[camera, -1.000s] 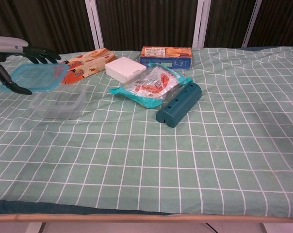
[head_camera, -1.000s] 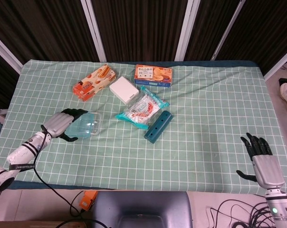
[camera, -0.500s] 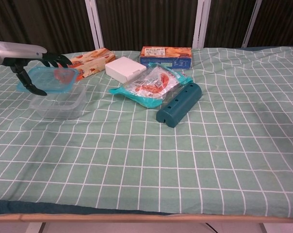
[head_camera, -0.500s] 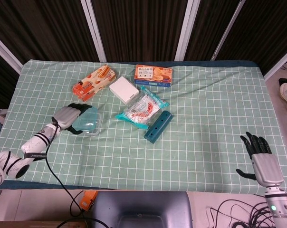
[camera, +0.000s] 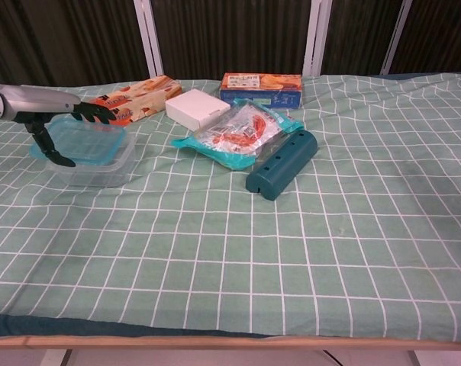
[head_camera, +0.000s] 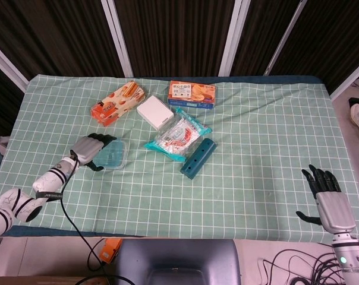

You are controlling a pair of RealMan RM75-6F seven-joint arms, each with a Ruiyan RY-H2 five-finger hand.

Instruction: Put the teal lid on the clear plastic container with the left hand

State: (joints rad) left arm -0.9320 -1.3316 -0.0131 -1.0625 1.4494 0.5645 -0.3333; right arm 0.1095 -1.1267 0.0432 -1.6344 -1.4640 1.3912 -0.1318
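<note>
Head view: left hand (head_camera: pixel 91 149) sits at 9 o'clock on the green checked table (head_camera: pixel 257 178), fingers curled over the left edge of the teal lid (head_camera: pixel 110 154), thumb under its near edge, so the lid is gripped. Lid lies right over the clear plastic container (head_camera: pixel 113 163), only a thin clear rim showing under it; cannot tell from here if it is seated or just above. Right hand (head_camera: pixel 328 199) at 4 o'clock over the table's near right corner, fingers straight and spread, thumb out to the side, holding nothing. Snack bag (head_camera: pixel 177 135) at centre, dark teal bar (head_camera: pixel 198 158) just beside it at its 5 o'clock, touching or nearly. White box (head_camera: pixel 155 111) at 11 o'clock of the bag, orange cracker pack (head_camera: pixel 118 103) further left, blue-orange biscuit box (head_camera: pixel 192 94) at 12 o'clock.

Chest view: left hand (camera: pixel 59 122) comes in from 9 o'clock, dark fingers (camera: pixel 95 113) over the lid's (camera: pixel 79 142) far edge, thumb down at its near left side. Lid looks tilted a little, left side riding higher than the container (camera: pixel 93 168), right side down at the container rim. Snack bag (camera: pixel 242 130) centre, bar (camera: pixel 282 163) at its 4 o'clock, white box (camera: pixel 197 108), cracker pack (camera: pixel 139 95) and biscuit box (camera: pixel 261 87) along the far side. Right hand not seen in this view.
</note>
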